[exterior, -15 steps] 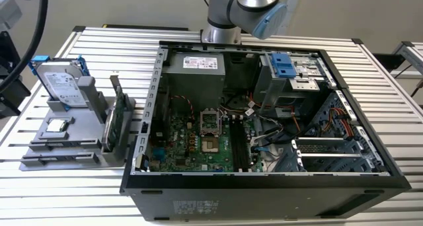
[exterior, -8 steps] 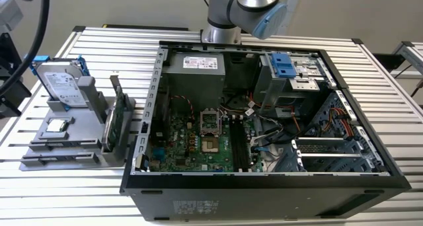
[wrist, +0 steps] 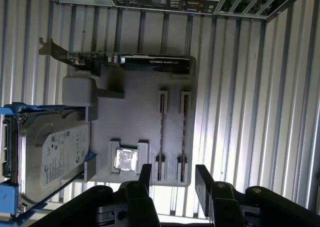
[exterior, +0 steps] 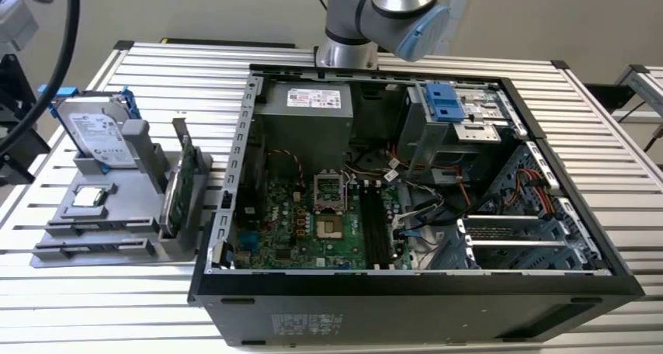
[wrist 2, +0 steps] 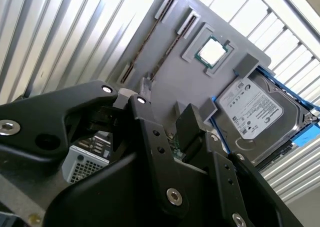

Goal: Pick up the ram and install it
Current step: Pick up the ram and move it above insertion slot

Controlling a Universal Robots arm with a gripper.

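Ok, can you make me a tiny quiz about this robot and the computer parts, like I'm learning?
1. True or false: the gripper is open, with nothing between its fingers.
2. What lies flat on the gray holder? A: square processor chip; B: screwdriver; C: fan.
3. How many ram sticks stand in the holder's slots in the first wrist view?
Key: 1 true; 2 A; 3 two.
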